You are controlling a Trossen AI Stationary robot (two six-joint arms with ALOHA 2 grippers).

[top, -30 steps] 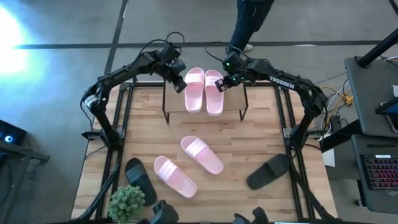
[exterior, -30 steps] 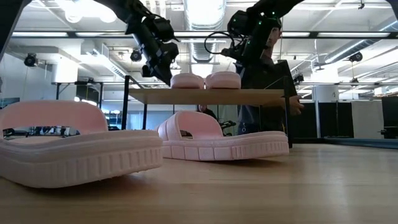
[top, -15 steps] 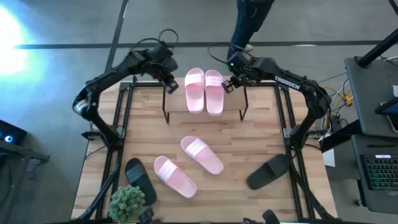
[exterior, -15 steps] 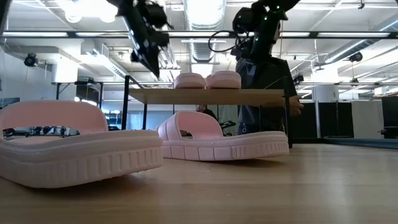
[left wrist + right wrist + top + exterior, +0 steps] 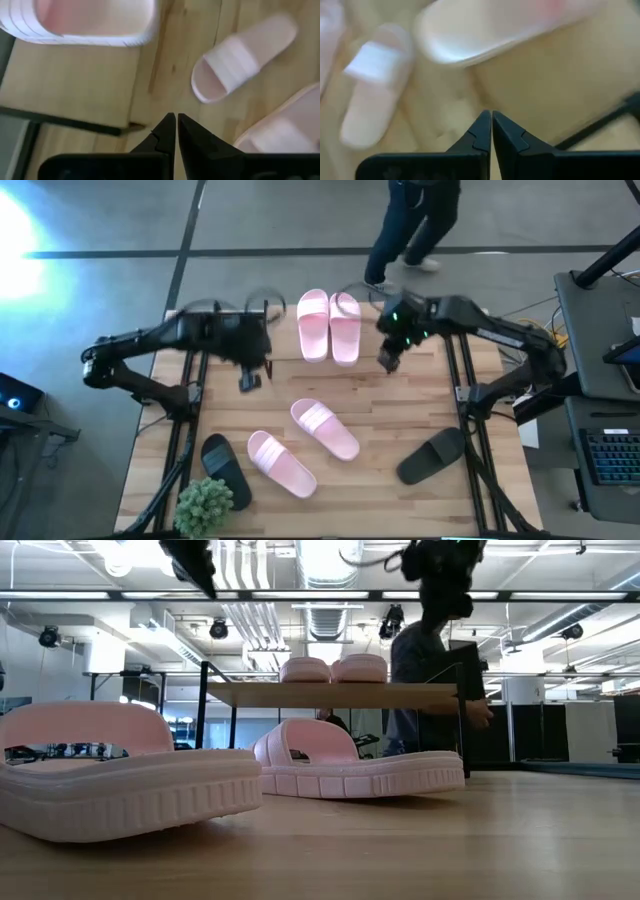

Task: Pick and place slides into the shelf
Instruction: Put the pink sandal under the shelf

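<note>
Two pale pink slides [image 5: 313, 325] [image 5: 345, 328] lie side by side, soles down, on the shelf [image 5: 285, 345], also seen in the low view [image 5: 305, 670] [image 5: 360, 668] on its board [image 5: 330, 694]. Two more pink slides [image 5: 323, 428] [image 5: 282, 462] lie on the table. One black slide [image 5: 225, 470] lies near the left edge and another [image 5: 432, 455] near the right edge. My left gripper [image 5: 248, 380] hovers off the shelf's left near corner, shut [image 5: 176, 122]. My right gripper [image 5: 388, 360] hovers over the shelf's right near corner, shut [image 5: 491, 120]. Neither touches anything.
A small green plant [image 5: 205, 505] stands at the table's near left corner. A person [image 5: 410, 220] walks beyond the far edge, behind the shelf in the low view [image 5: 430, 690]. Bare tabletop [image 5: 400, 405] lies between the shelf and the loose slides.
Both grippers have drawn back from the pink slides on the shelf toward the table's near edge. The left one has also swung toward the left edge and the right one has come off the shelf's far right. The two slides stay on the shelf.
</note>
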